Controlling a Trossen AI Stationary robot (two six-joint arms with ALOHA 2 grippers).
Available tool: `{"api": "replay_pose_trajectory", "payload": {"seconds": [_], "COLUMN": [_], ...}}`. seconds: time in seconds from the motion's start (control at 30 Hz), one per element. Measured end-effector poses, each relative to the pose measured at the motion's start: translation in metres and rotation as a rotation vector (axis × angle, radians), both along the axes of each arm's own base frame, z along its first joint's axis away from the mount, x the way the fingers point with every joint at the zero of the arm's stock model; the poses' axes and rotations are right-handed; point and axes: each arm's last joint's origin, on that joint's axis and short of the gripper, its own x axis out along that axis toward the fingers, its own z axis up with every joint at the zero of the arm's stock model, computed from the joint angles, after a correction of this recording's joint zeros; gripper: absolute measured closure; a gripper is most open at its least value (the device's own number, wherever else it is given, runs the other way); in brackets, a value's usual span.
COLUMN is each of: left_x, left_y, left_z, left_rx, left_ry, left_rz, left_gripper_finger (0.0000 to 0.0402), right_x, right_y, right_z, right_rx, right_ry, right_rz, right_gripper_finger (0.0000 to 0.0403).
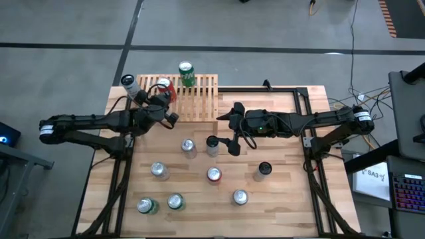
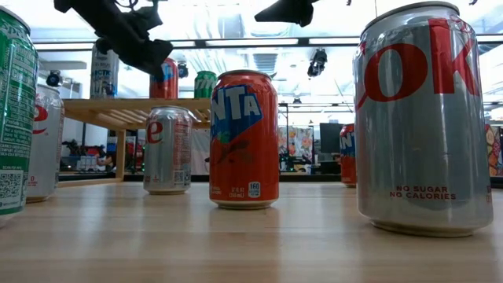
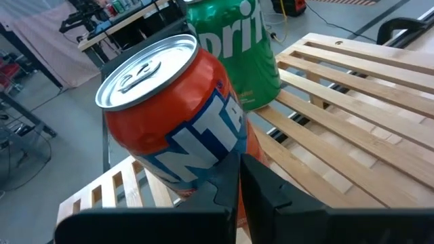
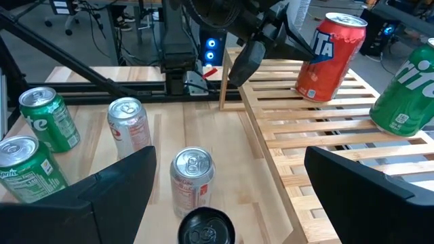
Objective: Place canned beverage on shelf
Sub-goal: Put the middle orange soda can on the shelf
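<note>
The light-wood slatted shelf stands at the table's far edge. On it stand an orange Fanta can, a green Sprite can and a white can at its left end. My left gripper is shut, its tips right at the near side of the orange can. My right gripper hangs open above the table's middle, nothing between its fingers, over a silver can and a black-topped can. My left gripper has its shut fingertips against or just short of the orange can's lower side, coming from the table's near side. The fingers hide that spot, so I cannot tell whether they touch. The can stands on the slats.
Several loose cans stand on the table: silver ones, a red-topped one, a dark one, green ones at the near left. The shelf's right half is bare slats but for the green Sprite can.
</note>
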Motion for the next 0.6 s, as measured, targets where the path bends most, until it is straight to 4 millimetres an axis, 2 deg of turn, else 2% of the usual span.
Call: {"api": "replay_pose_trajectory", "payload": {"seconds": [0.3, 0.5, 0.6], "left_x": [0.000, 0.008, 0.014], "left_y": [-0.002, -0.007, -0.007], "left_z": [0.003, 0.022, 0.033], "left_rx": [-0.006, -0.139, -0.151], "left_ry": [0.000, -0.102, -0.189], "left_rz": [-0.035, -0.288, -0.314], "left_gripper_finger": [0.0401, 0.0401, 0.0401], "right_x": [0.000, 0.000, 0.000], "right_y": [0.000, 0.000, -0.001], "right_z": [0.000, 0.000, 0.001], "right_rx": [0.015, 0.021, 0.023], "right_ry": [-0.003, -0.007, -0.012], "right_rz": [-0.006, -0.008, -0.011], "right_gripper_finger": [0.0039, 0.0039, 0.0039]}}
